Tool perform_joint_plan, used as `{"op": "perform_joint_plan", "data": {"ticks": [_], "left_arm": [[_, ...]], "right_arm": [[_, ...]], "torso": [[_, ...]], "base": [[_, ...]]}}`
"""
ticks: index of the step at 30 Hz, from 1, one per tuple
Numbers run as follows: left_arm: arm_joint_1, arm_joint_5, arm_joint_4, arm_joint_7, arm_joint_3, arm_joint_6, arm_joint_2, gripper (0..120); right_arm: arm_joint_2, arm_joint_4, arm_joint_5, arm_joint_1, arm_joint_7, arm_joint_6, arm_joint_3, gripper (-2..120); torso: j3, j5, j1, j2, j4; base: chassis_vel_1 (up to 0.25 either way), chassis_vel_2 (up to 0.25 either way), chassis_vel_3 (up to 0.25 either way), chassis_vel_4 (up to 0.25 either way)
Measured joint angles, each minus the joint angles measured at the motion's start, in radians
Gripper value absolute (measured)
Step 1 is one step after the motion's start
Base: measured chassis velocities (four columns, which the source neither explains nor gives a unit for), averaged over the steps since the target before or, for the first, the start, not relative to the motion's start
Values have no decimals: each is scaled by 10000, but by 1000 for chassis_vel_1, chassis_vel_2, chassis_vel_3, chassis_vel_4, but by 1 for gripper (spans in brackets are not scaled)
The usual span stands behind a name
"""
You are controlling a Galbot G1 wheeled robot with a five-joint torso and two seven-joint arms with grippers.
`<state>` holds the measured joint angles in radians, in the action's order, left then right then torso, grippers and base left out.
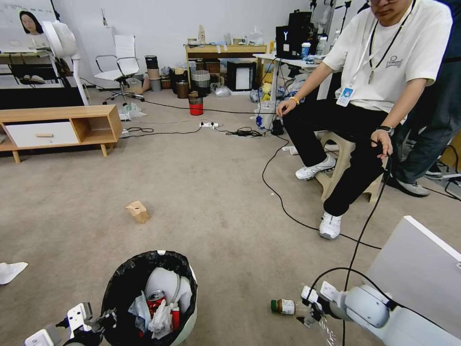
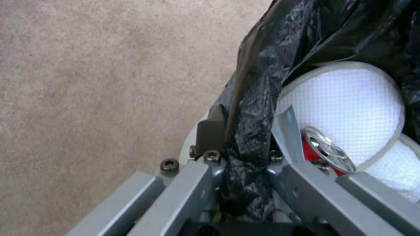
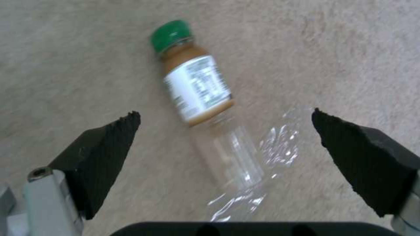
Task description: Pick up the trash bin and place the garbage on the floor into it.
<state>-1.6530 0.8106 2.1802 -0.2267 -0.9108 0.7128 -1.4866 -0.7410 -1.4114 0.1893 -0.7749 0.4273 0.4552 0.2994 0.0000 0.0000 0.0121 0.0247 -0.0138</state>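
Two hands: the left hand (image 2: 245, 170) is clamped on the bag-lined rim of the trash bin (image 1: 185, 327), low at the robot's left; the right hand (image 3: 225, 137) hangs spread wide over the bottle (image 3: 197, 88).
Bin contents: a red can (image 2: 326, 154), white tissue and the white lid piece (image 2: 346, 111) lie inside.
Bottle: on its side on the floor (image 1: 216, 192), green cap (image 3: 170, 34) pointing away from the right hand, clear body between the two black pads (image 3: 105, 154), touching neither.
Step in hand: by my judgement, the grasp on the bottle.
Doing it well: come straight down and close across the body below the label; clear thin plastic may flex or roll, so keep it centred.
Left to collect: a tan cardboard box (image 1: 138, 211) well ahead of the bin, a white tissue (image 1: 10, 271) at far left.
In the way: a black cable (image 1: 357, 245) trails across the carpet to the right arm, near the bottle; a seated person's feet rest beyond it.
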Motion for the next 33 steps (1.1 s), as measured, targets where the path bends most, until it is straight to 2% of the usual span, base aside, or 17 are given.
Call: {"op": "perform_joint_plan", "data": {"ticks": [7,25,33], "left_arm": [[34,-2,-122,0,-18,-1,27,2],[32,5,-191,-10,-34,-18,48,2],[40,6,-265,-11,-31,-26,58,2]], "right_arm": [[-528,1133,-134,408,-267,-566,258,100],[-1468,2658,-284,585,-685,-1342,614,100],[-1789,3457,-428,733,-778,-1762,699,94]], "torso": [[0,-3,0,-1,-1],[0,-1,0,0,2],[0,-1,0,0,0]], "base": [[0,0,0,0],[0,0,0,0],[0,0,0,0]]}}
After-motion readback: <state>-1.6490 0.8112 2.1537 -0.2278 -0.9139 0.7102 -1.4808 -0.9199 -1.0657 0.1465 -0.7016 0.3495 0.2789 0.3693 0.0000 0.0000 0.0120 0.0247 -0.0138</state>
